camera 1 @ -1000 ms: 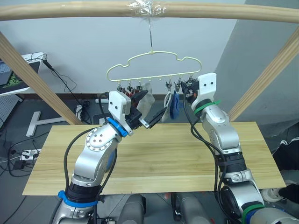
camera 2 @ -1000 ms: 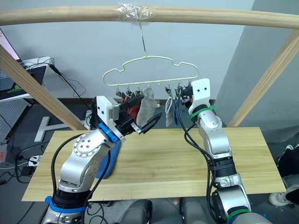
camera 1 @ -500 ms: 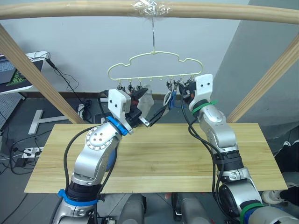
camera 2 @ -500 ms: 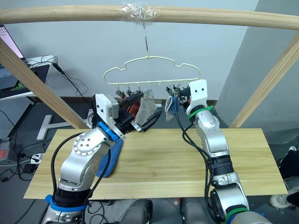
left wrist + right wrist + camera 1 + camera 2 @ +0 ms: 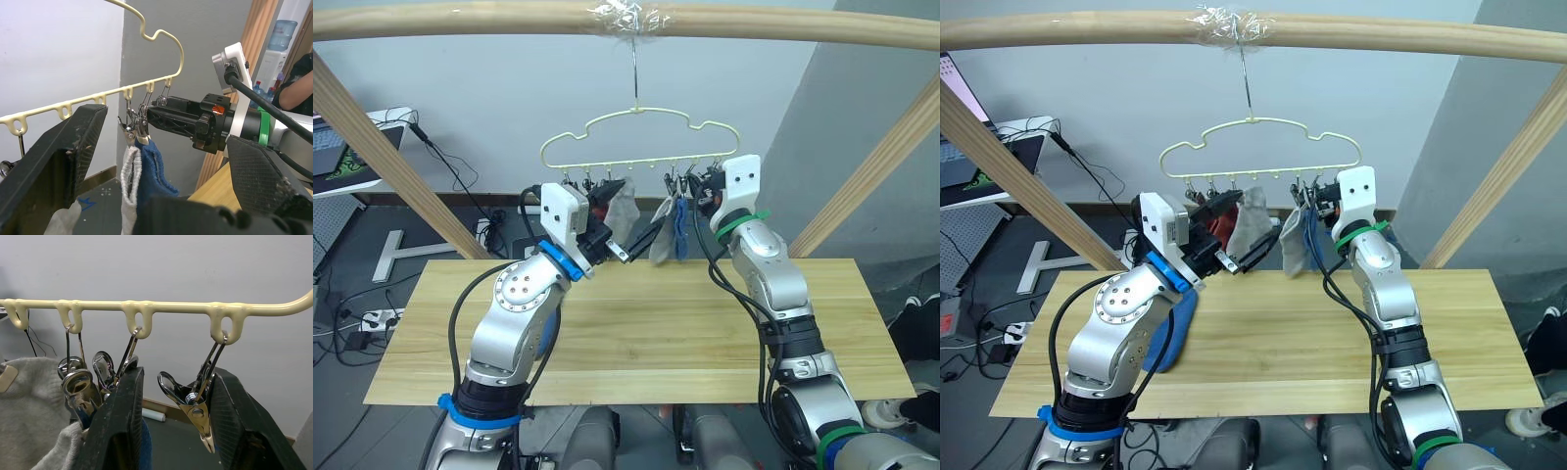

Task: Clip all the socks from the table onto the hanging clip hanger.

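Note:
The pale yellow clip hanger [image 5: 636,137] hangs by its hook from the wooden top bar. Clipped to it are a rust red sock [image 5: 1224,223], a light grey sock [image 5: 1255,217], another grey sock [image 5: 661,240] and a blue sock [image 5: 680,230]. One more blue sock [image 5: 1183,311] lies on the table [image 5: 705,333], partly hidden under my left arm. My left gripper [image 5: 625,230] is open just below the hanger's left clips, holding nothing. At the hanger's right end my right gripper [image 5: 176,377] is open, with an empty metal clip [image 5: 193,406] between its fingers.
A thick wooden frame bar [image 5: 460,20] runs overhead, with slanted wooden posts [image 5: 391,166] at both sides of the table. A desk with a laptop [image 5: 342,157] and floor cables sit to the far left.
The grey and blue socks, bunched up near the right clips half a second ago, now hang lower and straighter. My left gripper has shifted slightly upward. The right gripper stays at the hanger's right end.

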You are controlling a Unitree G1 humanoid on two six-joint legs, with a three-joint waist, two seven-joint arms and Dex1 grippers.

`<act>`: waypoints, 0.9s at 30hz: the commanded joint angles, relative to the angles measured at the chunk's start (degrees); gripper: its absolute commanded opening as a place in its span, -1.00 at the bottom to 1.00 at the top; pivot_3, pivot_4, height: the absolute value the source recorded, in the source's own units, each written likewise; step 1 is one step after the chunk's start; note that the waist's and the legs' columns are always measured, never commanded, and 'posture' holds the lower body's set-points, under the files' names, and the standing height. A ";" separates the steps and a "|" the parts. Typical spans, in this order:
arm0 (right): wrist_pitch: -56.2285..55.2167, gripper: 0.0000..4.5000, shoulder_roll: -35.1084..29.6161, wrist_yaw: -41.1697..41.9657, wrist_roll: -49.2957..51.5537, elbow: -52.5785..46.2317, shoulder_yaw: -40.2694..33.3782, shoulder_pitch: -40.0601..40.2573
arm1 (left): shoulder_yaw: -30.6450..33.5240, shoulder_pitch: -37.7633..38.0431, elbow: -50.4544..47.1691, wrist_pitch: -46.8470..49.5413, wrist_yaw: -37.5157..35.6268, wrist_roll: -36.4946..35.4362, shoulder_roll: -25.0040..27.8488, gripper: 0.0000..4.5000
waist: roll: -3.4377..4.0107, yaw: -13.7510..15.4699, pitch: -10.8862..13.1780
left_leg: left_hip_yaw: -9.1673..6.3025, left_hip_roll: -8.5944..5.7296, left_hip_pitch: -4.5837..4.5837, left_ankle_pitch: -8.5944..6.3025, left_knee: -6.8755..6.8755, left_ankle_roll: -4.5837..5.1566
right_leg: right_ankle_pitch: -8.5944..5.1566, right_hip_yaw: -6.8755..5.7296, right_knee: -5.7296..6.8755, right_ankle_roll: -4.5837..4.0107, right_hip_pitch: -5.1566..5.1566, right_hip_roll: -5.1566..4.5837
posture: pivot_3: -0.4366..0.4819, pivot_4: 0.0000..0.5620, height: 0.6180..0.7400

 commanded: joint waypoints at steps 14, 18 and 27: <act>-1.20 -0.14 0.11 -0.91 -0.11 -1.56 -0.89 -1.71 | 0.54 -1.17 -2.39 -0.53 0.14 -0.60 -0.56 1.00 | 0.00 0.00 0.00 | 0.00 0.00 0.00 0.00 0.00 0.00 | 0.00 0.00 0.00 0.00 0.00 0.00 | 0.16 -0.22 1.00; -1.22 -0.14 0.14 -0.76 0.00 -1.43 -0.87 -1.72 | 0.78 -1.18 -2.33 -0.54 -0.02 -0.65 -0.45 1.00 | 0.00 -0.01 0.00 | 0.00 0.00 0.00 0.00 0.00 0.00 | 0.00 0.00 0.00 0.00 0.00 0.00 | 0.16 -0.23 1.00; -1.31 -0.80 0.10 -0.45 0.25 -1.74 -0.86 -1.53 | 0.64 -0.83 -2.65 -0.45 0.03 -0.57 -0.47 1.00 | 0.00 -0.01 0.00 | 0.00 0.00 0.00 0.00 0.00 0.00 | 0.00 0.00 0.00 0.00 0.00 0.00 | 0.16 -0.22 1.00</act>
